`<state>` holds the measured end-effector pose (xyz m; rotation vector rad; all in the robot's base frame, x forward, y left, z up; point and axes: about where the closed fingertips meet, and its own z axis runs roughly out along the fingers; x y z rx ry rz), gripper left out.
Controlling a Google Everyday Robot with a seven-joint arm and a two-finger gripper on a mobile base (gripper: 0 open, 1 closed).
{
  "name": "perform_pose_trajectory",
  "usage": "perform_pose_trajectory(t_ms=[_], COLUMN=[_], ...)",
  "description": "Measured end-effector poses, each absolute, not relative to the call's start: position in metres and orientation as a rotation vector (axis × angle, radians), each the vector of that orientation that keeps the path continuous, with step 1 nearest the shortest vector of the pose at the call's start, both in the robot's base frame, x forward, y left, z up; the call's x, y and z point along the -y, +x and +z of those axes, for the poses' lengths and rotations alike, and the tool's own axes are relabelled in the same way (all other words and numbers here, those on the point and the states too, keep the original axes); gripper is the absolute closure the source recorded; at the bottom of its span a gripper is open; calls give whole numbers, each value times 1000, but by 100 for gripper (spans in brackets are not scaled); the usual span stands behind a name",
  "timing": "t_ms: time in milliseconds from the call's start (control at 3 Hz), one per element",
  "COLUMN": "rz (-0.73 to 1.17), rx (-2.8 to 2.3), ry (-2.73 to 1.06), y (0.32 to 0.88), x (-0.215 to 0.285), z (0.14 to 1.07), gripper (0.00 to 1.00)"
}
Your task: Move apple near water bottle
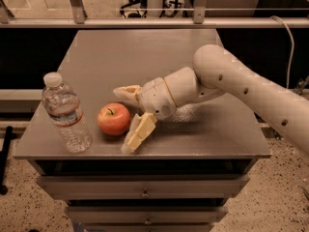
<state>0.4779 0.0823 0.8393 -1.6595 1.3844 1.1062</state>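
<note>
The apple [114,119], red-orange with a short dark stem, rests on the grey table [145,57] near its front edge. The water bottle [65,112], clear and ribbed with a white cap and a thin label band, stands upright just left of the apple, a small gap between them. My gripper [129,116] is open, right beside the apple on its right. One finger [126,92] points left behind the apple. The other finger [138,133] points down-left at the front, and neither presses on the apple.
The table's front edge runs just below the apple and bottle, with drawers [145,193] under it. A metal rail [145,23] runs behind the table. My arm [241,88] reaches in from the right across the table's right half.
</note>
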Motion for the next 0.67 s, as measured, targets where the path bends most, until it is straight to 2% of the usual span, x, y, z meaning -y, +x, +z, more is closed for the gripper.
perform_pose_trajectory(t_ms=[667], rz=[768], rx=[-1362], ry=[-1731], y=[516], x=[-13], z=[930], gripper=[0])
